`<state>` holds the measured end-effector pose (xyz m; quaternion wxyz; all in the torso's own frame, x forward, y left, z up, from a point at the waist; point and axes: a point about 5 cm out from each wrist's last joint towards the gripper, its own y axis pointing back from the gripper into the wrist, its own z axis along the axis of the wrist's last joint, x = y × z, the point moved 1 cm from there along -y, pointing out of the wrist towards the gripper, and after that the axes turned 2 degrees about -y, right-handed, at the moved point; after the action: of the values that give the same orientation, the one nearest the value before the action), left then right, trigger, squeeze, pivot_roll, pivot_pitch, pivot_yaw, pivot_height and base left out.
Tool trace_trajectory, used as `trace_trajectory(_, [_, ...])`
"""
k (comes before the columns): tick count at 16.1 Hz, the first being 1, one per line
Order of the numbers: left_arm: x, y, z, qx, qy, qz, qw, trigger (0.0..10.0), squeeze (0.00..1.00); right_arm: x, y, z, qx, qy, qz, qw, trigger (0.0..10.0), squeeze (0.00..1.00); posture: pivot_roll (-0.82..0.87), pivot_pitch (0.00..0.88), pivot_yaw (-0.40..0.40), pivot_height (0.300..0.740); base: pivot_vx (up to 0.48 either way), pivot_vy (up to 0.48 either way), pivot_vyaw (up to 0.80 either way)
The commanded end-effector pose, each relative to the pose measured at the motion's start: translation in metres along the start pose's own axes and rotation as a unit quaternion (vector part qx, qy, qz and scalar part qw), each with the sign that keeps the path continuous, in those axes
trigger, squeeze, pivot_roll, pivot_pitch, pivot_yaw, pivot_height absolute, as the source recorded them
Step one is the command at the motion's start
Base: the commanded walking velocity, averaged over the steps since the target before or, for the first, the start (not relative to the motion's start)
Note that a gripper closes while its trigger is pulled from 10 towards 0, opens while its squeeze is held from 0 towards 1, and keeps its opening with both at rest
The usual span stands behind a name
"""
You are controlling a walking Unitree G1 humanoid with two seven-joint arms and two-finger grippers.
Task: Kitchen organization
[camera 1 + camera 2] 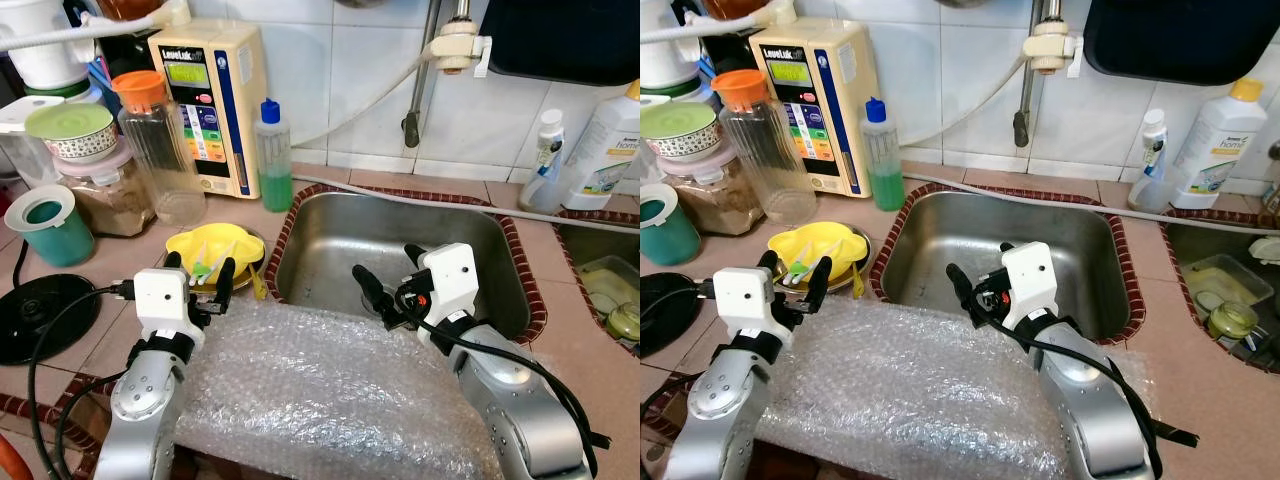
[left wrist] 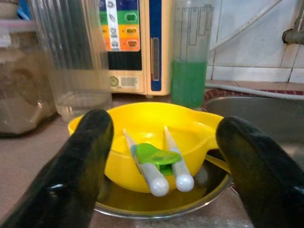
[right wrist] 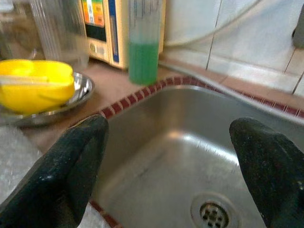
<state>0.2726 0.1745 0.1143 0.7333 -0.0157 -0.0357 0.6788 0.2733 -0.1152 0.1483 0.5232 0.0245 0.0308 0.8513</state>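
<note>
A sheet of bubble wrap (image 1: 330, 390) is spread across the bottom of the frame. Just above it, the left pincer (image 1: 198, 268) is held spread before the yellow bowl (image 1: 215, 250) at centre left, and the right pincer (image 1: 390, 268) is spread over the sink (image 1: 480, 250).

The sink basin (image 1: 330, 250) lies open under the right hand (image 1: 385, 270), whose fingers are spread wide, with nothing but the drain at its bottom. Just ahead of the spread left hand (image 1: 200, 272), the yellow bowl (image 1: 215, 250) on its steel plate (image 2: 161, 206) blocks the way. Behind it a clear jug (image 1: 160, 150), a green-liquid bottle (image 1: 274, 160) and a cream appliance (image 1: 212, 100) crowd the tabletop (image 1: 110, 290); bubble wrap (image 1: 320, 390) covers the near edge.
</note>
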Motion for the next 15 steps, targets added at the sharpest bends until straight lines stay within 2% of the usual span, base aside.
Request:
trace_trajectory(1, [-0.004, -0.003, 0.001, -0.007, 0.005, -0.010, 1.000, 0.0, 0.00, -0.001, 0.000, 0.003, 0.003, -0.006, 0.011, 1.000, 10.0, 0.00, 0.00, 0.000, 0.021, 0.740, 0.000, 0.000, 0.00])
trace_trajectory(2, [-0.004, -0.005, 0.001, -0.008, 0.007, -0.009, 1.000, 0.0, 0.00, -0.003, 0.001, 0.004, -0.002, -0.038, 0.014, 0.999, 10.0, 0.00, -0.01, 0.000, 0.022, 0.740, 0.000, 0.000, 0.00])
trace_trajectory(4, [-0.003, -0.007, -0.001, -0.007, 0.013, -0.004, 1.000, 0.0, 0.00, -0.007, 0.001, 0.005, 0.000, -0.029, 0.004, 1.000, 10.0, 0.00, -0.01, 0.000, 0.023, 0.740, 0.000, 0.000, 0.00])
trace_trajectory(5, [-0.003, -0.007, -0.002, -0.007, 0.013, -0.003, 1.000, 0.0, 0.00, -0.006, 0.001, 0.005, -0.005, -0.056, 0.008, 0.998, 10.0, 0.00, -0.01, 0.000, 0.024, 0.740, 0.000, 0.000, 0.00])
trace_trajectory(8, [-0.003, -0.009, -0.002, -0.010, 0.012, 0.000, 1.000, 0.0, 0.00, -0.005, 0.002, 0.007, -0.003, -0.031, 0.014, 0.999, 10.0, 0.00, -0.02, 0.000, 0.021, 0.740, 0.000, 0.000, 0.00])
trace_trajectory(9, [-0.002, -0.010, -0.003, -0.012, 0.012, 0.004, 1.000, 0.0, 0.00, -0.002, 0.002, 0.013, -0.030, -0.045, 0.025, 0.998, 10.0, 0.00, -0.02, 0.000, 0.018, 0.740, 0.000, 0.000, 0.00])
trace_trajectory(10, [-0.002, -0.010, -0.003, -0.012, 0.012, 0.006, 1.000, 0.0, 0.00, -0.002, 0.002, 0.014, -0.036, -0.053, 0.027, 0.998, 10.0, 0.00, -0.02, 0.000, 0.018, 0.740, 0.000, 0.000, 0.00])
trace_trajectory(13, [-0.002, -0.010, -0.003, -0.013, 0.012, 0.008, 1.000, 0.0, 0.00, 0.000, 0.001, 0.013, -0.029, -0.033, 0.030, 0.999, 10.0, 0.00, -0.02, 0.000, 0.017, 0.740, 0.000, 0.000, 0.00])
trace_trajectory(14, [-0.001, -0.010, -0.003, -0.014, 0.011, 0.009, 1.000, 0.0, 0.00, 0.003, 0.002, 0.012, -0.026, -0.030, 0.051, 0.998, 10.0, 0.00, -0.02, 0.000, 0.017, 0.740, 0.000, 0.000, 0.00])
trace_trajectory(15, [-0.001, -0.010, -0.003, -0.016, 0.010, 0.011, 1.000, 0.0, 0.00, 0.008, 0.005, 0.008, -0.010, -0.050, 0.084, 0.995, 10.0, 0.00, -0.02, 0.000, 0.016, 0.740, 0.000, 0.000, 0.00])
